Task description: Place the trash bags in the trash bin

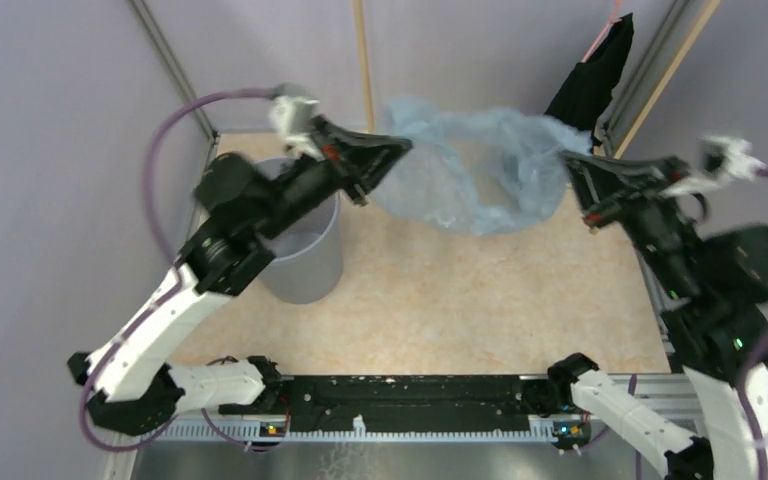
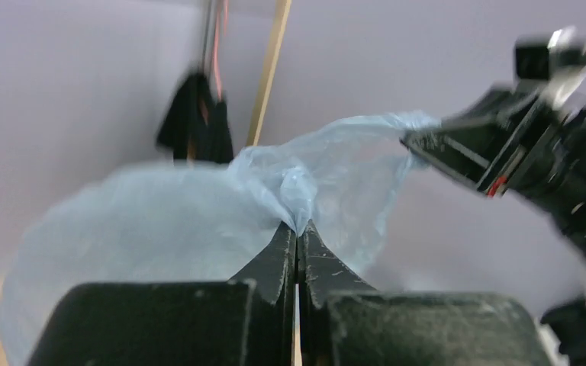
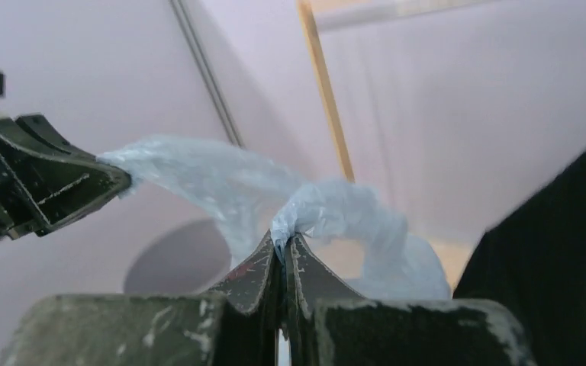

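Observation:
The pale-blue translucent trash bag (image 1: 480,170) hangs in the air, stretched between both grippers above the back of the table. My left gripper (image 1: 402,146) is shut on its left edge; in the left wrist view the bag (image 2: 160,229) bunches at the closed tips (image 2: 298,227). My right gripper (image 1: 566,157) is shut on its right edge; the bag (image 3: 336,210) is pinched at the tips (image 3: 281,242). The grey trash bin (image 1: 305,250) stands upright on the left, under my left arm, its opening partly hidden. The bag is to the right of the bin, not over it.
A black cloth garment (image 1: 595,75) hangs at the back right corner, close to my right gripper, and shows in the right wrist view (image 3: 549,259). A wooden pole (image 1: 363,60) stands at the back wall. Metal frame posts (image 1: 170,60) flank the beige table (image 1: 440,300).

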